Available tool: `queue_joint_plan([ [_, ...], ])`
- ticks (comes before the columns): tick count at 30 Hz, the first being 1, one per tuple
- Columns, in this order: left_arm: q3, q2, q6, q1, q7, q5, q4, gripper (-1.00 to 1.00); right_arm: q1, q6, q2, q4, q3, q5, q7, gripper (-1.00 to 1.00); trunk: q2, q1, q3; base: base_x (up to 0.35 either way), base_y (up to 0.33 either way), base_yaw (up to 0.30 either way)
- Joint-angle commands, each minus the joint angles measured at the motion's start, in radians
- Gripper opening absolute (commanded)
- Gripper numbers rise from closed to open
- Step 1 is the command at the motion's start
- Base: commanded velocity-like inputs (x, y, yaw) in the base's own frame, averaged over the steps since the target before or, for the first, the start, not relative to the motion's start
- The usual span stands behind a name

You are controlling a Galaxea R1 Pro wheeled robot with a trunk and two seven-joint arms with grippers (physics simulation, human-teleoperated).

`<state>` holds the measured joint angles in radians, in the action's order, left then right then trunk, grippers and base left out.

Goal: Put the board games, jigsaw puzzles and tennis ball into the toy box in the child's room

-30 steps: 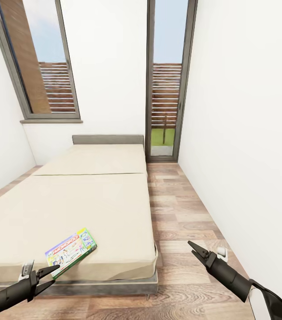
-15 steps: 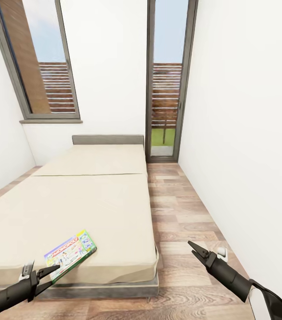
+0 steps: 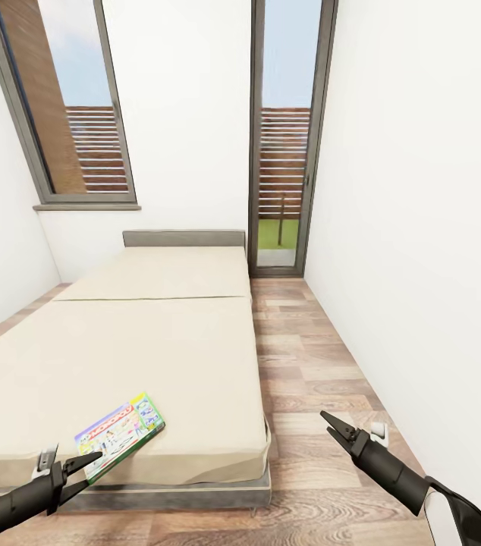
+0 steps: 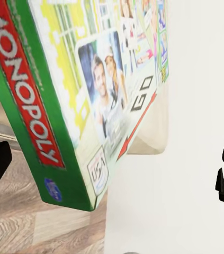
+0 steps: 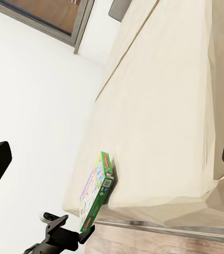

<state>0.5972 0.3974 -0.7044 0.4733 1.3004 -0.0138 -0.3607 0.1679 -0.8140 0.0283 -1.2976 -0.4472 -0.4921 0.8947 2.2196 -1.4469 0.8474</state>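
Head cam: you're facing the long beige mattress bed (image 3: pixel 157 341) w/ its low grey headboard (image 3: pixel 184 238) at the far end, against the white wall. The flat green-edged Monopoly game box (image 3: pixel 120 431) lies flat on the mattress near the foot edge, twd the robot's left, turned at an angle.

Your left gripper (image 3: pixel 81 468) sits just at the box's near corner, black fingers spread apart, that corner between them. One upper fingertip overlaps the box corner in the head view; can't tell if it's actually touching. In the left wrist cam the box (image 4: pixel 85 100) is very close, its green side w/ red MONOPOLY lettering facing the cam, the corner sitting between the dark finger edges at either side of the view.

Your right gripper (image 3: pixel 334 426) hangs over the brown wood-plank floor (image 3: pixel 309 356) to the right of the bed, well apart from the box, fingers open in a V and empty. The right wrist cam looks across the mattress side-on & shows the box (image 5: pixel 96 191) lying at the bed's edge w/ the left gripper (image 5: pixel 80 233) just next to it.

Behind the bed: a grey-framed window (image 3: pixel 62 106) on the left & a tall narrow glass door (image 3: pixel 286 136) on the right.
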Motion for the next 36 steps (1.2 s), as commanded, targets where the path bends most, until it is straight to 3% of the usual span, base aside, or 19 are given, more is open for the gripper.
queue_joint_plan([
  [1,0.003,0.0,-0.01,0.001,0.003,-0.002,0.0,1.0,0.001,-0.005,0.001,0.0,-0.002,0.0,0.003,1.0,0.0,0.0,0.001,0.0,0.0,0.0],
  [36,0.003,0.0,-0.01,0.001,0.003,-0.002,0.0,1.0,0.001,-0.005,0.001,0.0,-0.002,0.0,0.003,1.0,0.0,0.0,0.001,0.045,0.031,0.0],
])
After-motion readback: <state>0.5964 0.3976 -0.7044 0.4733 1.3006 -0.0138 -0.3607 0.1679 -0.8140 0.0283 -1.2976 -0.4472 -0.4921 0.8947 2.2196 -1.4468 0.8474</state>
